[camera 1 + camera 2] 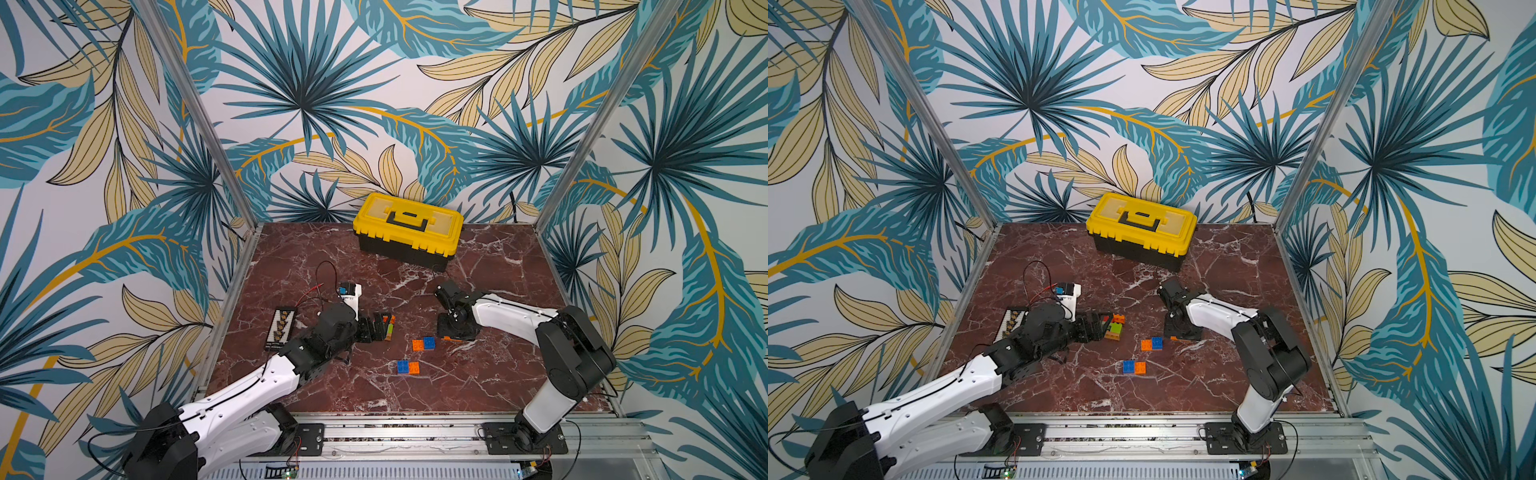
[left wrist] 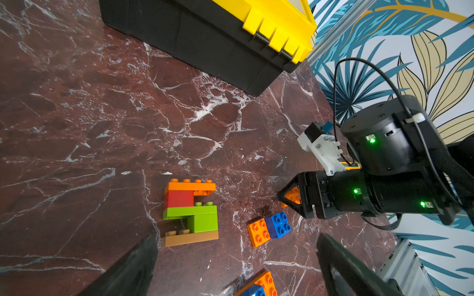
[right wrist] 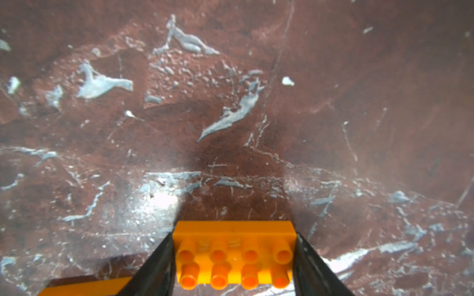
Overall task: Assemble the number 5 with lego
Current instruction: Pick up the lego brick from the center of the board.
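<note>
Toolbox (image 1: 407,232) behind lego stack (image 2: 191,212) (brick pairs (image 1: 424,344) R of it).

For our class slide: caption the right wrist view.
Right gripper clamps an orange eight-stud brick by its ends; marble table behind.

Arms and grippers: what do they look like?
The left arm and right arm pair white moulded shells with black joint housings and thin black cables. The left gripper and right gripper are black, with tapered fingers; green lights dot the right arm.

White wallpaper (image 1: 291,83) with big teal, blue and tan tropical leaves on three walls, dark red marble tabletop (image 1: 374,395) veined in white, two slanting aluminium posts (image 1: 199,116) at the back corners, bare aluminium rail (image 1: 415,432) along the near edge, soft even light
</note>
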Controlling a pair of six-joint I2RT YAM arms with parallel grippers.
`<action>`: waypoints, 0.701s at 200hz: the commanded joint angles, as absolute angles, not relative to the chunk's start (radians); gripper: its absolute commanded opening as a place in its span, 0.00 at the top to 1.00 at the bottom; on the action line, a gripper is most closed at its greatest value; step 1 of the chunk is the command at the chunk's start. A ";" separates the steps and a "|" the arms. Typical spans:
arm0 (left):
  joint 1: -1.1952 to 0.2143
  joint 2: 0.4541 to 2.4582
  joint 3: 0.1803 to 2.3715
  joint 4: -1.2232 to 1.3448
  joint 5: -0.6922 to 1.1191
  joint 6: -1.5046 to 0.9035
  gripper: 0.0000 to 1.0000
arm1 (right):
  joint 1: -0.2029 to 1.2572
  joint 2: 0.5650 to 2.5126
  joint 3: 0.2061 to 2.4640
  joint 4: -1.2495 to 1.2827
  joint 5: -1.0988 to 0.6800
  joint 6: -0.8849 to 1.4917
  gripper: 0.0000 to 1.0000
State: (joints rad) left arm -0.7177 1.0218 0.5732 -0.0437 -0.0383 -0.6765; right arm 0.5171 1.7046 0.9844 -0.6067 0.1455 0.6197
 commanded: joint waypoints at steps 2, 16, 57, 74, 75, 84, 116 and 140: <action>-0.714 1.021 0.564 -0.074 -0.015 -0.692 0.00 | 0.519 1.678 0.969 -0.679 0.149 0.614 0.40; -0.714 1.018 0.563 -0.088 -0.011 -0.702 0.00 | 0.519 1.632 0.955 -0.688 0.135 0.621 0.40; -0.713 1.024 0.565 -0.147 0.024 -0.773 0.00 | 0.557 1.477 0.935 -0.757 0.119 0.669 0.40; -0.713 1.035 0.556 -0.159 0.040 -0.811 0.00 | 0.601 1.430 0.920 -0.763 0.107 0.711 0.40; -0.713 1.035 0.556 -0.160 0.040 -0.815 0.00 | 0.604 1.428 0.919 -0.764 0.107 0.715 0.40; -0.713 1.040 0.548 -0.160 0.043 -0.834 0.00 | 0.635 1.417 0.917 -0.772 0.107 0.743 0.40; -0.713 1.041 0.517 -0.163 0.062 -0.887 0.00 | 0.769 1.421 0.938 -0.755 0.117 0.850 0.41; -0.714 1.018 0.485 -0.147 0.072 -0.908 0.00 | 0.881 1.469 0.980 -0.735 0.136 0.909 0.41</action>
